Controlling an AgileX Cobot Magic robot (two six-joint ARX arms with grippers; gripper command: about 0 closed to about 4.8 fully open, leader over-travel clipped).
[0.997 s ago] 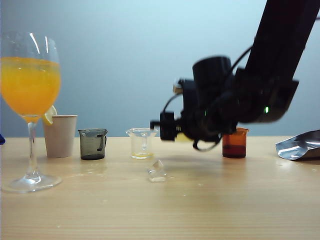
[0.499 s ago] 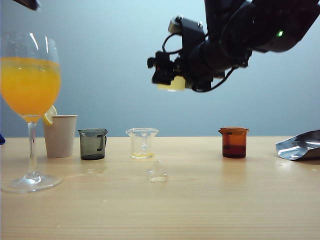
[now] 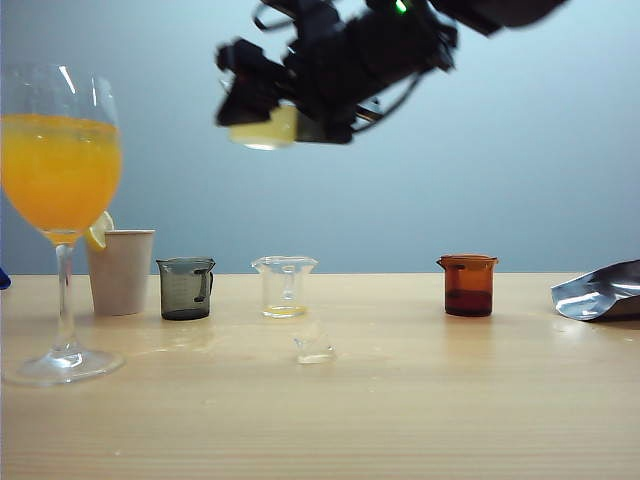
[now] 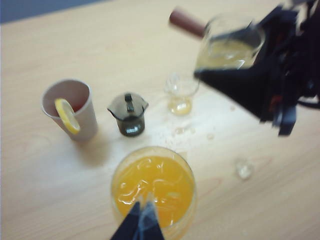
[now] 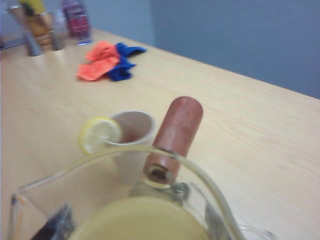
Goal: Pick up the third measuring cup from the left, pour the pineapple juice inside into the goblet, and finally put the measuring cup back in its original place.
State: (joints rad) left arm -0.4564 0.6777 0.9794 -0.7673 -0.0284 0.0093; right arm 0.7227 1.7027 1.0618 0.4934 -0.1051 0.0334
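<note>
From outside, my right gripper grips the third measuring cup, aloft right of the goblet. Overhead, my left gripper, fingers together, hovers over that goblet. Wristward, pineapple juice sits level; I'd tip slowly above the rim.

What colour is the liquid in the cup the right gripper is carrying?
Pale lemon-yellow in the measuring cup held by the right gripper; the left wrist view shows it best.
</note>
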